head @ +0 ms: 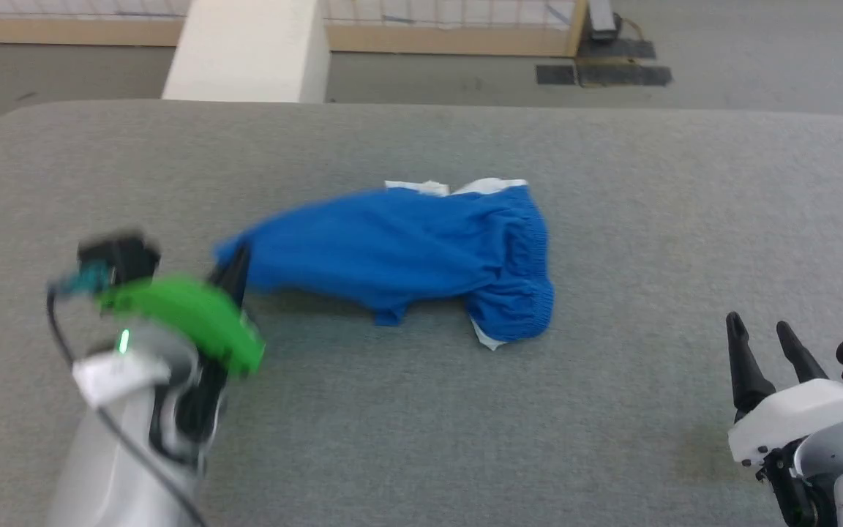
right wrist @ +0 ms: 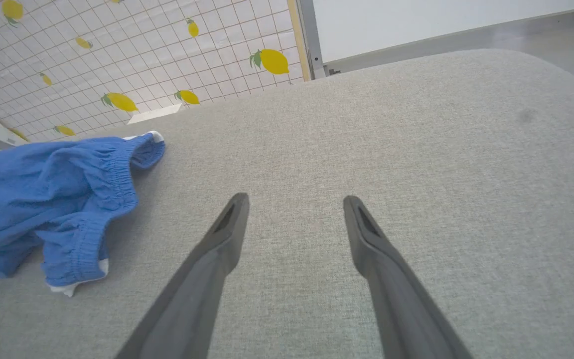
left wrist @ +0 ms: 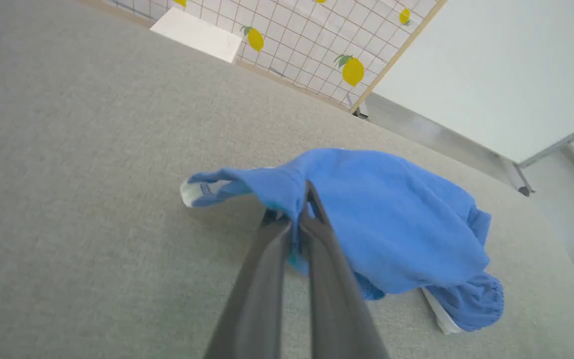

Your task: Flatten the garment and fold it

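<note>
Crumpled blue shorts [head: 407,249], gathered waistband at right.
Left gripper [left wrist: 308,192] clamps their raised left edge; right gripper [right wrist: 294,199] spread wide, empty.

light: bright, even, diffuse from above | shadows: soft, a faint one under the garment [head: 407,249] on the grey table [head: 612,219] | head view: left gripper [head: 238,256] and the garment's end beside it smeared (motion blur), rest fairly sharp | wrist views: wide-angle bending at edges, left gripper's fingers [left wrist: 262,289] soft up close
</note>
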Robot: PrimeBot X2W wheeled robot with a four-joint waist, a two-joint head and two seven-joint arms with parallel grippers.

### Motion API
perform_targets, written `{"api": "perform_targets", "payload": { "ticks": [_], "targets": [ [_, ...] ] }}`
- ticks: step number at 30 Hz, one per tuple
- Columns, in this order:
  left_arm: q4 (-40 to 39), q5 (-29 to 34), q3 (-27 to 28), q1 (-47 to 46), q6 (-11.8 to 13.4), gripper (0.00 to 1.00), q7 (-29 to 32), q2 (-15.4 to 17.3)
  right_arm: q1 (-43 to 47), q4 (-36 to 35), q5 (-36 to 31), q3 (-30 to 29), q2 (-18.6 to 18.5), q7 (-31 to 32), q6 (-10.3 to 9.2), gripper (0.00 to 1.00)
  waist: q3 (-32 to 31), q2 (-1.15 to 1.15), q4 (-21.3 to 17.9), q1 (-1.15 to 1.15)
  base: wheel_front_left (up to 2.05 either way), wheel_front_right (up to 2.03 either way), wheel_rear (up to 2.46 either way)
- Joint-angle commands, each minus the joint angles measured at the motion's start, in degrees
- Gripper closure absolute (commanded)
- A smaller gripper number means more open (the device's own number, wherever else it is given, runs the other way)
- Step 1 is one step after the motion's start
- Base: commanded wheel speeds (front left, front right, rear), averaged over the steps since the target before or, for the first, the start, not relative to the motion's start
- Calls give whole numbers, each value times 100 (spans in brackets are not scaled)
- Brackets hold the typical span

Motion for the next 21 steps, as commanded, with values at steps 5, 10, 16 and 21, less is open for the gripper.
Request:
{"api": "perform_targets", "payload": {
  "ticks": [5, 10, 16, 21],
  "targets": [
    [-440, -127, 71, 1517, 460, 100, 348, 41, 127, 59, 52, 51, 1, 11, -9, 0, -363, 0, 536, 0, 0, 0, 0],
    [-654, -483, 53, 2299, 580, 51, 603, -215, 119, 72, -6, 151, 1, 99, -9, 0, -385, 0, 689, 0, 0, 0, 0],
    [-1144, -447, 561, 2080, 431, 0, -320, -155, -77, 22, -184, 625, 1, 411, -9, 0, -401, 0, 775, 0, 0, 0, 0],
    [-1256, 398, 779, 1951, 217, 0, -2058, -15, -558, 211, -422, 1498, 1, 1034, -9, 0, -326, 0, 752, 0, 0, 0, 0]
  ]
}}
